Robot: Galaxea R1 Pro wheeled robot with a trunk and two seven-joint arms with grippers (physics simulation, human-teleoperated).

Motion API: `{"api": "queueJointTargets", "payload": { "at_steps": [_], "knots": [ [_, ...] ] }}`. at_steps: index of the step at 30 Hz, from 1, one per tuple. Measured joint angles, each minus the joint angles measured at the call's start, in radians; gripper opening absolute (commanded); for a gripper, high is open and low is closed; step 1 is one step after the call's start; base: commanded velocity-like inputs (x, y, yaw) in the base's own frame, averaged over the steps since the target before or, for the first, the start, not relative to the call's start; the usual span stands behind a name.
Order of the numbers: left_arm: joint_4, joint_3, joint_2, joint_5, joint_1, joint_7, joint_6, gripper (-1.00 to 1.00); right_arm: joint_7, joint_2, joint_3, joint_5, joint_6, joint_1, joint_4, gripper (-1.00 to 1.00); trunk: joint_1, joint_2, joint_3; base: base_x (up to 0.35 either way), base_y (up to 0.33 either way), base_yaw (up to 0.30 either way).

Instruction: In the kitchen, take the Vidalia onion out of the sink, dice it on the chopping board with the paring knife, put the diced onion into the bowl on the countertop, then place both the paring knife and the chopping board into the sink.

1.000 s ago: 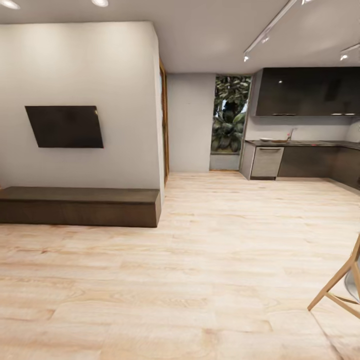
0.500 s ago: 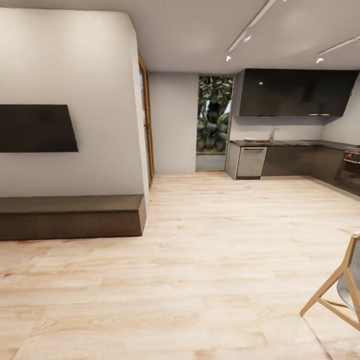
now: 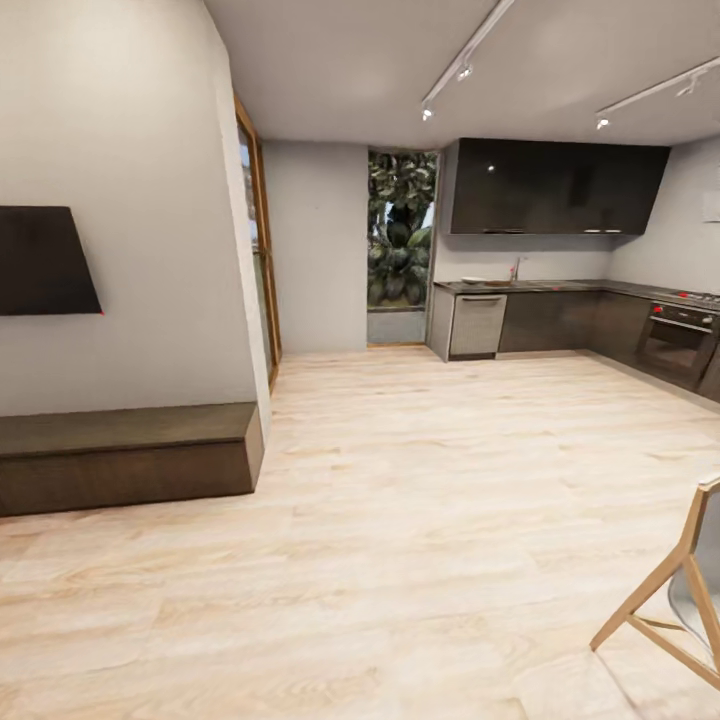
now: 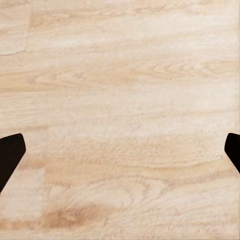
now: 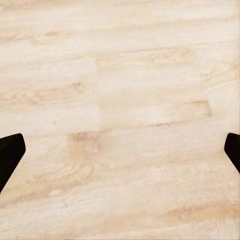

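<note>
Across the far end of the room, the kitchen run stands against the back wall: a dark worktop (image 3: 560,287) over grey cabinets, with a thin tap (image 3: 516,268) rising near its left end, which is where I judge the sink to be. A pale dish-like shape (image 3: 473,280) sits at that left end, perhaps the bowl; it is too small to tell. The onion, knife and board cannot be made out from this far. Black wall cupboards (image 3: 555,187) hang above, and an oven (image 3: 676,341) shows at the right.

Compared with a second ago, the whole head view has swung: the wall television (image 3: 45,261) and low bench (image 3: 125,455) have slid toward the left edge, while the kitchen has come nearer the middle and the oven has come into sight. That is the camera turning, not the furniture, so the robot is steering toward the kitchen and no handling has begun.

Both wrist views look down on bare wooden floor (image 3: 430,520). The left gripper (image 4: 120,150) and the right gripper (image 5: 120,150) have their jaws spread wide, holding nothing. A wooden chair leg (image 3: 660,590) stands close at the right and wants a clear berth
</note>
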Motion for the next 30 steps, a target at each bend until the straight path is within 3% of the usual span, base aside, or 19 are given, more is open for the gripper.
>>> {"api": "queueJointTargets", "payload": {
  "at_steps": [22,30],
  "knots": [
    [0.001,0.0,0.0,0.0,0.0,0.0,0.0,1.0,-0.002,0.0,0.0,0.0,0.0,0.0,0.001,1.0,0.0,0.0,0.0,0.333,0.0,-0.002],
    [0.001,0.0,0.0,0.0,0.0,0.0,0.0,1.0,-0.002,0.0,0.0,0.0,0.0,0.0,0.001,1.0,0.0,0.0,0.0,0.333,0.0,-0.101]
  ]
}}
